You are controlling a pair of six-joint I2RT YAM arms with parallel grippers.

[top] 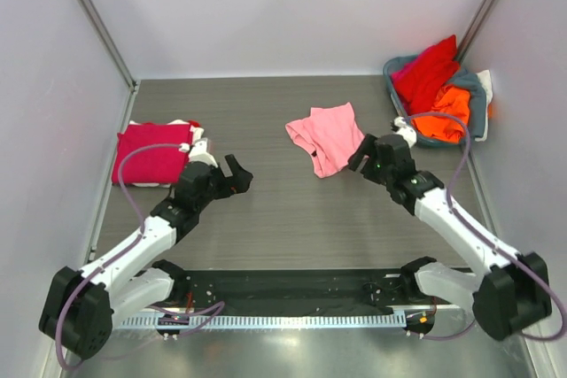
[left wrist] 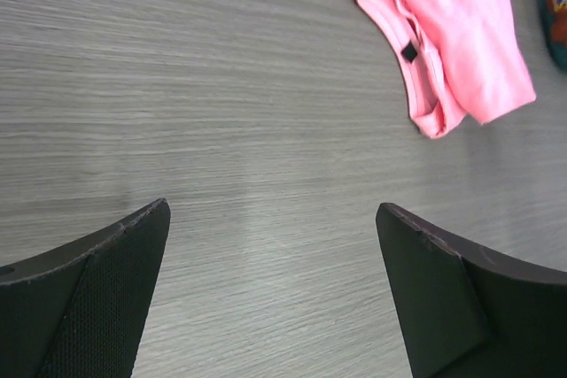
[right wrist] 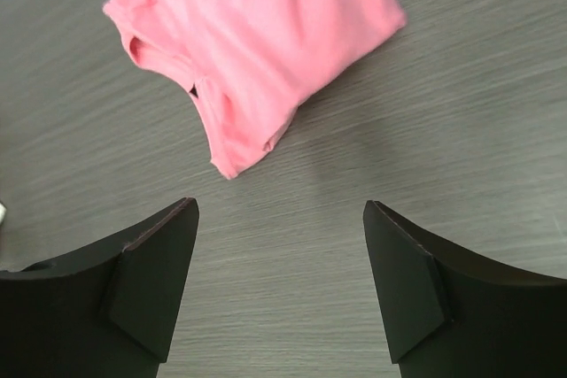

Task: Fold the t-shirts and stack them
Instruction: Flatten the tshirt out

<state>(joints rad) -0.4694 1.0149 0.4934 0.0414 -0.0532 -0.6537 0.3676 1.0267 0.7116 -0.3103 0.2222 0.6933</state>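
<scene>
Wide apart and empty, the two dark fingers (left wrist: 106, 298) of the left end effector (top: 234, 174) hung over bare table (top: 283, 227) on the near left. On the right, the right end effector (top: 361, 155) was spread a little less wide, with nothing between its fingers (right wrist: 146, 289). It pointed at the light pink t-shirt (top: 328, 137) from just right of it, and in its wrist view the cloth lay clear of both fingers.

That light pink t-shirt lay loosely bunched, not folded, near the middle of the table, a little to the right, with a small black label (left wrist: 408, 52) showing at its neckline.

At the left edge, level with it, the crimson t-shirt (top: 151, 153) lay folded flat, with white cloth (top: 198, 135) peeking out from under its right side.

In the far right corner stood the grey-blue basket (top: 476, 105), holding a red t-shirt (top: 430, 73) heaped over an orange t-shirt (top: 443, 114), with a white t-shirt (top: 485, 84) draped over its right rim.
</scene>
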